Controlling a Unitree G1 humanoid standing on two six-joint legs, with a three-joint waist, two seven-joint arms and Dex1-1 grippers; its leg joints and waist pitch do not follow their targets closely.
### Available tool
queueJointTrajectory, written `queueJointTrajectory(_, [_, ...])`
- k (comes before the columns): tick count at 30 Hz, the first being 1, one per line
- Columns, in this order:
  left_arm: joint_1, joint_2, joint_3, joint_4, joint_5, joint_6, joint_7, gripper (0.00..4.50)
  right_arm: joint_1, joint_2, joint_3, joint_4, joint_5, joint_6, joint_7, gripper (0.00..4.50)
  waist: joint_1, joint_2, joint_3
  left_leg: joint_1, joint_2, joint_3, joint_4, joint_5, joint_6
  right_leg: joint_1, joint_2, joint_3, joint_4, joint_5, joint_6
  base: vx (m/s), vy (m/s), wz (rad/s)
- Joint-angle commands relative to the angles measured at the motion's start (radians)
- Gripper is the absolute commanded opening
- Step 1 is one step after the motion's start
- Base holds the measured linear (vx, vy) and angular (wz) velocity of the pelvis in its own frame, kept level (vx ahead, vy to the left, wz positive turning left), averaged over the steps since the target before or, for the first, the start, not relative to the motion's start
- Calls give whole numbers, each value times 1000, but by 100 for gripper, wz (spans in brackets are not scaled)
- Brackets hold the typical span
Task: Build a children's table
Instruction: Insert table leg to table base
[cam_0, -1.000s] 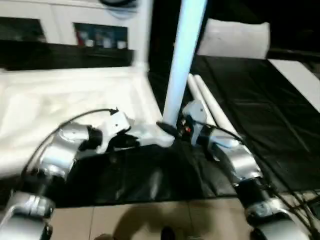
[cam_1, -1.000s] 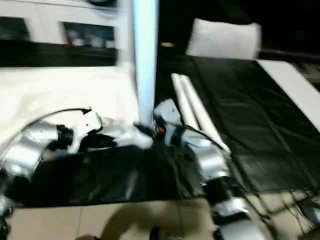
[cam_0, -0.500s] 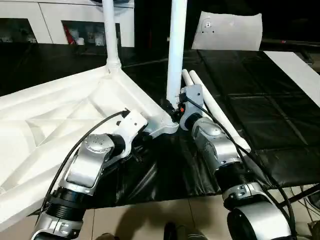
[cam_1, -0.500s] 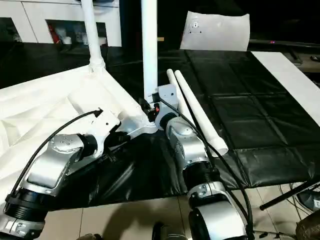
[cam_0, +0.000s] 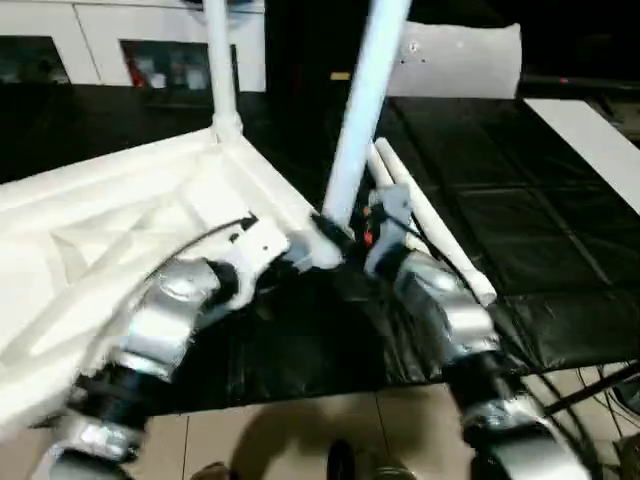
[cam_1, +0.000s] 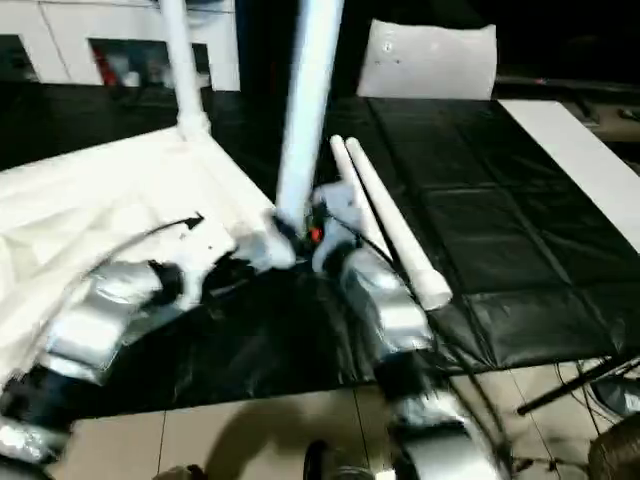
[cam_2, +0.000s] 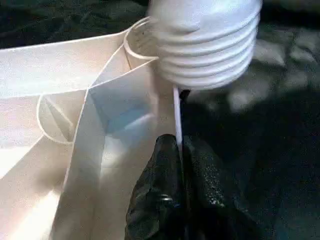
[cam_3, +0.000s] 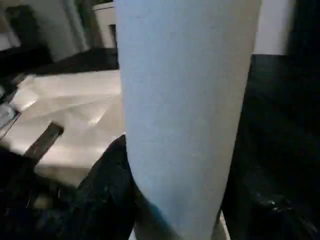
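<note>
Nearest the camera, a strip of pale tiled floor (cam_0: 270, 430) runs along the near edge of a black mat (cam_0: 540, 230), and the two silver forearms reach forward over it.

The left claw (cam_2: 181, 150) is clenched on the thin near rim of the upturned white tabletop (cam_0: 110, 230), right beside its corner socket. In the left wrist view the black fingers (cam_2: 160, 200) pinch the rim edge, and the ribbed, threaded end of a leg hangs just above the round socket; whether it is seated in it cannot be told.

The right claw (cam_0: 352, 232) grasps the tilted leg (cam_0: 360, 110) low on its shaft, at the near corner of the tabletop. The leg leans toward the robot's right as it rises out of the top of the picture. In the right wrist view the white shaft passes between the black fingers (cam_3: 107, 195).

The tabletop lies underside up on the mat, its ribs showing, spreading to the robot's left. At its far corner an upright leg (cam_0: 222, 70) stands in its socket.

Just beyond the right claw, two spare legs (cam_0: 430, 220) lie side by side on the mat, touching each other.

Farther back stands a white pillow-like slab (cam_0: 465, 60), and to the left a white cabinet (cam_0: 100, 40) with dark compartments.
</note>
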Motion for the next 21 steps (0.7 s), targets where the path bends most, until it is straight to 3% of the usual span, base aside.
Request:
queueJointTrajectory(1, [-41, 27, 6, 9, -31, -81, -58, 0, 50, -53, 21, 36, -14, 62, 66, 190, 9, 14, -45, 21, 9, -4, -62, -456, 46, 30, -72, 28, -102, -710, -25, 0, 0, 0])
queueJointTrajectory(4, [-58, 59, -5, 45, -35, -122, -109, 0, 62, -104, 33, 26, -30, 54, 111, 190, 15, 12, -48, 14, 14, -6, -66, -442, 41, 39, -73, 29, -93, -691, -35, 0, 0, 0])
queueJointTrajectory(7, [-74, 77, -14, 83, -50, -164, -148, 0, 57, -121, -12, -6, 11, 83, 131, 190, 18, 10, -50, 18, 16, -4, -65, -434, 38, 37, -74, 34, -87, -658, -60, 0, 0, 0])
queueJointTrajectory(11, [-104, 91, -22, 173, -42, -262, -172, 0, 42, -135, -76, -101, 139, 171, 172, 190, 31, 6, -60, 12, 20, 4, -67, -352, 49, 43, -71, 51, -65, -543, -106, 0, 0, 0])
queueJointTrajectory(12, [-122, 93, -26, 216, -30, -298, -165, 0, 35, -139, -95, -135, 194, 216, 192, 190, 37, 5, -65, 15, 23, 8, -65, -324, 52, 41, -72, 56, -57, -505, -123, 0, 0, 0])
queueJointTrajectory(14, [-143, 86, -19, 256, -14, -323, -122, 0, 28, -142, -111, -161, 238, 251, 207, 190, 45, 0, -73, 6, 23, 14, -62, -263, 59, 48, -69, 63, -41, -432, -135, 0, 0, 0])
queueJointTrajectory(15, [-161, 77, 4, 277, -51, -316, -146, 0, 22, -146, -119, -174, 263, 273, 215, 190, 49, 0, -72, 6, 24, 16, -61, -248, 61, 45, -69, 66, -36, -413, -140, 0, 0, 0])
queueJointTrajectory(16, [-169, 75, 23, 279, -78, -318, -166, 45, 20, -152, -116, -184, 265, 277, 225, 190, 54, -1, -71, 9, 22, 21, -58, -237, 61, 40, -68, 70, -32, -408, -147, 0, 0, 0])
queueJointTrajectory(18, [-178, 69, 51, 274, -114, -318, -179, 57, 20, -160, -107, -191, 251, 275, 239, 190, 61, -7, -79, 0, 21, 24, -50, -199, 55, 47, -70, 77, -16, -388, -155, 28, -6, 0])
queueJointTrajectory(19, [-183, 63, 71, 264, -143, -298, -190, 60, 20, -163, -102, -193, 238, 269, 240, 190, 66, -5, -81, 1, 21, 27, -47, -184, 56, 45, -71, 79, -13, -363, -164, 64, -15, 0])
queueJointTrajectory(21, [-200, 53, 114, 240, -206, -276, -209, 80, 16, -166, -97, -198, 217, 271, 225, 190, 75, -13, -91, -5, 16, 35, -37, -107, 70, 46, -61, 85, 14, -213, -204, 68, -22, 1])
